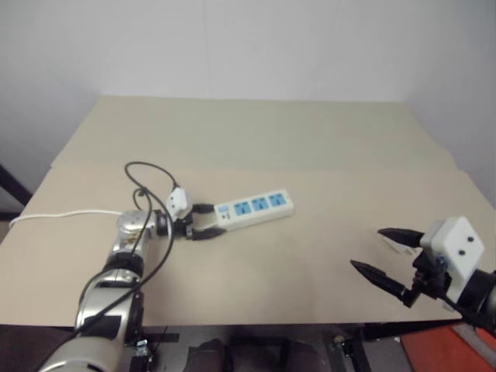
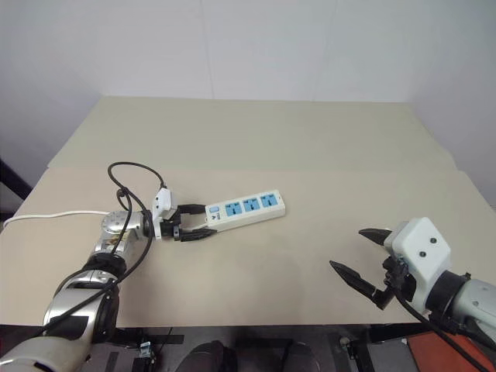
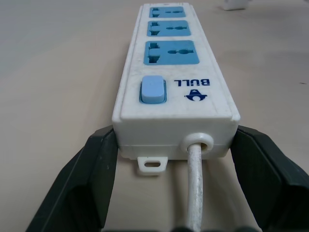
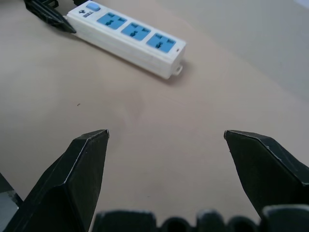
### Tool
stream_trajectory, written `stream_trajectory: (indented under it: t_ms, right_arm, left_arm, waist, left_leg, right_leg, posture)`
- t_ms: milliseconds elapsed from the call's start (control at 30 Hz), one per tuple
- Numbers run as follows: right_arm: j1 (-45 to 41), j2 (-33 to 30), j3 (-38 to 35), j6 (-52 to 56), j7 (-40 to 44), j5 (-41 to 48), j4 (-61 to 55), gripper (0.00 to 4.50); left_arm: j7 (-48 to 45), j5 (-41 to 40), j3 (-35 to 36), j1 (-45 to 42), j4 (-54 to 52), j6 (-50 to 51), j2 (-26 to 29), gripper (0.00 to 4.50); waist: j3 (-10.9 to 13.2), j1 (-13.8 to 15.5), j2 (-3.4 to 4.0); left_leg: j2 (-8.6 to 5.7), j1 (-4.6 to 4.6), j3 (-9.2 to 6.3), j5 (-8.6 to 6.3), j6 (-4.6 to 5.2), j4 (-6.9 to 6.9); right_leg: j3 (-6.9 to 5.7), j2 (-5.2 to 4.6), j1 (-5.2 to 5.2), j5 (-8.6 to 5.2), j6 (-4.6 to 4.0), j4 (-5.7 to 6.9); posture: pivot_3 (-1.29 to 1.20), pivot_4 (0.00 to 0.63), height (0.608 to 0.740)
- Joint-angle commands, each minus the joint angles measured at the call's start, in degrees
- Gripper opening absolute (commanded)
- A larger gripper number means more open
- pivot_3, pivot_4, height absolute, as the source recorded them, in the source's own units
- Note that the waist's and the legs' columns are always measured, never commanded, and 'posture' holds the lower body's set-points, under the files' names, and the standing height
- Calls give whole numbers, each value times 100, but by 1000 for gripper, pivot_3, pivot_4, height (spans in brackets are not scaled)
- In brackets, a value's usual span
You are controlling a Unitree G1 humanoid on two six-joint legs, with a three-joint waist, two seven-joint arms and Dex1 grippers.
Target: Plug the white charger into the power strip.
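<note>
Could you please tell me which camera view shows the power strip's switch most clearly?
The left wrist view: the blue switch on the power strip sits close, facing the camera. The right wrist view shows it as a small blue patch at the strip's far end; in the eye views it is a small light-blue patch at the strip's left end.

Beige table [image 1: 310, 147], plain white wall [image 1: 232, 46] behind.

Power strip [image 3: 175, 72] far end just in view

Light was soft and even, shadows faint under the power strip [image 1: 255, 207]; the near fingers [image 4: 82, 169] were slightly blurred.
</note>
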Motion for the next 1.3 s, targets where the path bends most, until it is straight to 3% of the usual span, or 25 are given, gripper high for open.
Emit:
stream_trajectory:
  t_ms: [33,367,433,500,900,1300]
  right_arm:
    - [-97,-77,-23,-117,-6,-66,38,4500]
    - [-15,78,159,-201,-54,-227,-14,4500]
    - [5,102,126,-207,-43,-230,-9,4500]
    - [27,112,101,-219,-25,-247,4,4500]
    - [-14,143,240,-342,47,-313,118,4500]
    - [132,136,-38,-310,173,-257,68,4500]
  left_arm:
    - [-97,-9,-236,220,-804,373,224,3273]
    - [355,-151,-329,387,-1528,1062,298,3273]
    - [295,-279,-288,401,-1618,1146,296,4002]
    - [233,-429,-211,427,-1690,1073,283,4419]
    - [-278,-1247,236,239,-1207,585,238,4419]
    - [-746,-993,106,-256,219,-340,-70,4419]
  waist:
    - [0,-1,0]
    - [0,16,0]
    - [0,16,0]
    - [0,17,0]
    - [0,13,0]
    - [0,18,-1]
  left_leg:
    - [-1,-1,0,0,0,0]
    - [-2,-6,0,1,-1,0]
    - [-2,-6,0,1,-1,0]
    - [-2,-6,0,1,-1,0]
    - [-3,-4,0,2,-3,0]
    - [-6,-6,0,2,-1,0]
  right_leg:
    - [1,0,-2,0,0,1]
    - [-1,1,-3,0,0,3]
    - [-1,1,-3,0,0,3]
    - [-1,1,-3,0,0,3]
    - [-1,1,-3,0,-1,2]
    - [-4,1,0,0,-1,2]
  posture:
    - [0,150,740]
    - [0,150,740]
    - [0,150,740]
    - [0,150,740]
    - [0,150,740]
    - [0,150,740]
